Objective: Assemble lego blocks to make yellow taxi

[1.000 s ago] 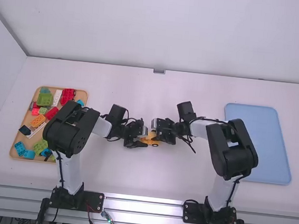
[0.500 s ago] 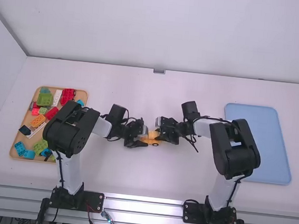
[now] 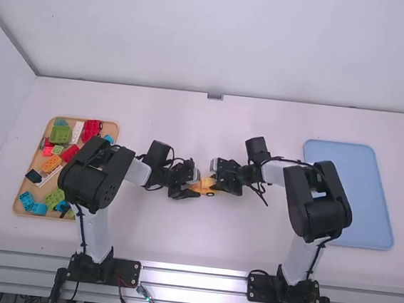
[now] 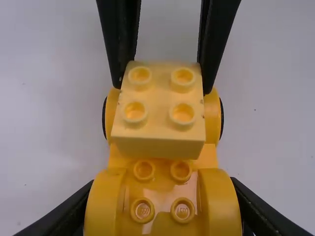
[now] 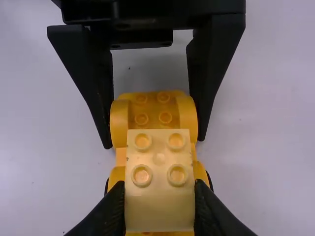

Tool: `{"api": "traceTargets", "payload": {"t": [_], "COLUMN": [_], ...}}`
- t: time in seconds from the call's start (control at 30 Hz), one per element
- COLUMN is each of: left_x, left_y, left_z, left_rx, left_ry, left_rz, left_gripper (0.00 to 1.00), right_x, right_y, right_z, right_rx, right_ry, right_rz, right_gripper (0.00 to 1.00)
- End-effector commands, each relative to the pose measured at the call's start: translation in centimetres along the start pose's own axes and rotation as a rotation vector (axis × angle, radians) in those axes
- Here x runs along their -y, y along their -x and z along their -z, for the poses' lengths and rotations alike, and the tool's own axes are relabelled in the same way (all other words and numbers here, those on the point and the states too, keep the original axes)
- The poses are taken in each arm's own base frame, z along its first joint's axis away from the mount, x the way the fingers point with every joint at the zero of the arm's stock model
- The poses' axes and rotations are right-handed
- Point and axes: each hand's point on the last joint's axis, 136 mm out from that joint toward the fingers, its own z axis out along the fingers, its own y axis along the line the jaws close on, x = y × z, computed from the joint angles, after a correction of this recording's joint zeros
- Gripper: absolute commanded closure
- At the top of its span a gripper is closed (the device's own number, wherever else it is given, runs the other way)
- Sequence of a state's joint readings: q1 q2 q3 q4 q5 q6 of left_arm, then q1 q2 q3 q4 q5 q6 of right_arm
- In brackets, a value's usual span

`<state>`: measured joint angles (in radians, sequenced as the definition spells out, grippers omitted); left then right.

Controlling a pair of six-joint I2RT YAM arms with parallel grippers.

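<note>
Near the table's middle, my left gripper [image 3: 189,190] and my right gripper [image 3: 216,176] face each other at the yellow car base [image 3: 206,191]. In the left wrist view, my left gripper [image 4: 162,211] is shut on the fendered end of the car base [image 4: 162,167]. A pale yellow block [image 4: 160,108] with four studs sits over the wheeled end, between the right gripper's fingertips. In the right wrist view, my right gripper [image 5: 160,196] is shut on this yellow block [image 5: 158,160], which covers part of the car base [image 5: 152,118]. Whether the block is pressed fully down, I cannot tell.
A wooden tray [image 3: 17,211] of mixed coloured blocks stands at the left, partly under the left arm. The blue tray [image 3: 352,194] lies at the right, beside the right arm.
Over the past second my right gripper has shifted slightly to the right, uncovering more of the yellow pieces. My left gripper has stayed in place.
</note>
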<state>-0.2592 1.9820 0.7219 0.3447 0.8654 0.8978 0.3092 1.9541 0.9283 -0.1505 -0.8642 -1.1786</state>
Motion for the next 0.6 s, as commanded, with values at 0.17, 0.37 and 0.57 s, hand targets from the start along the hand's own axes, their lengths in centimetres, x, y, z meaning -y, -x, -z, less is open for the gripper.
{"api": "traceTargets", "payload": {"t": [0.17,0.37,0.57], "left_x": [0.3,0.1,0.2], "left_y": [-2.0,-2.4,-2.4], "left_z": [-0.2,-0.1,-0.1], "left_rx": [-0.082,-0.104,-0.103], "left_ry": [0.016,0.029,0.020], "left_rz": [0.073,0.077,0.037], "left_gripper": [0.59,0.60,0.59], "right_x": [0.7,0.7,0.9], "right_y": [-0.8,-0.6,0.9], "right_z": [0.5,0.5,1.1], "right_rx": [-0.052,-0.051,-0.042], "right_ry": [-0.031,-0.032,-0.051], "right_rz": [-0.003,0.002,0.055], "right_gripper": [0.79,0.79,0.79]}}
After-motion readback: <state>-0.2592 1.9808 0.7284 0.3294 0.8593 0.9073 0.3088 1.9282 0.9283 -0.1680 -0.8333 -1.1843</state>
